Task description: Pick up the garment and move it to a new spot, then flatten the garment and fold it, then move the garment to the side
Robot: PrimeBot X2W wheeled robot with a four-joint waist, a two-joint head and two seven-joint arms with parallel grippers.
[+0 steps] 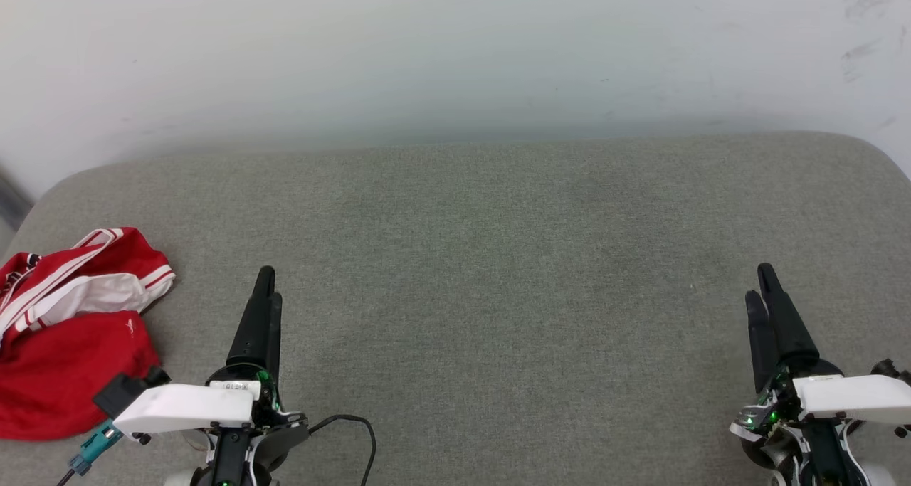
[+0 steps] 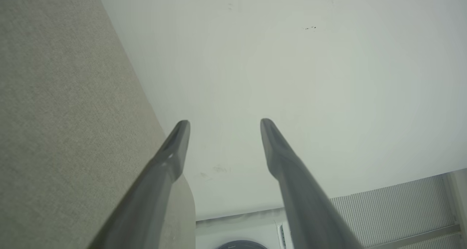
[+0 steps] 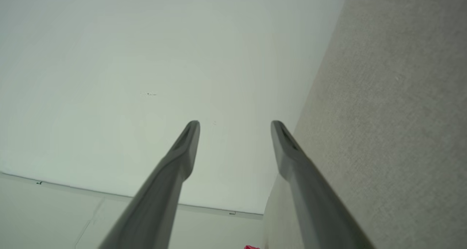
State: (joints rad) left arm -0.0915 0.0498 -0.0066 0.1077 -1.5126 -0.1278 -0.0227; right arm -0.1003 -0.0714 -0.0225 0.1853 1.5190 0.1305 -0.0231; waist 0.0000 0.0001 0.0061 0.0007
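Head view, far L: the garment (image 1: 71, 329) lies in a crumpled heap at 9 o'clock on the grey padded surface (image 1: 498, 294), cut off by the L edge. Red body fabric sits at the bottom, w/ a white sleeve end and red-white striped trim bunched on top. Not flattened, not folded.

Next to the R is the L gripper (image 1: 270, 283), low at approx 7 o'clock, fingers pointing to 12. The garment sits at 9 o'clock from it, near but apart from the fingers, w/ grey cloth btwn them. The arm's white wrist housing (image 1: 185, 408) overlaps the heap's lower R edge in this view; can't tell if they touch. A black cable (image 1: 356, 429) loops just R of the wrist. In the L wrist view the L gripper (image 2: 224, 122) has its jaws spread wide w/ nothing btwn them. The white wall (image 2: 292, 77) is beyond, and the grey surface runs down the L side.

Far R: the R gripper (image 1: 759, 281) is at approx 5 o'clock, fingers to 12, well apart from the garment, which lies across the surface at its 9 o'clock. In the R wrist view the R gripper (image 3: 235, 123) also has its jaws wide and holds nothing. The grey surface is on the R side there. A tiny red scrap (image 3: 251, 247) shows at 6 o'clock on the bottom edge, too small to ID.
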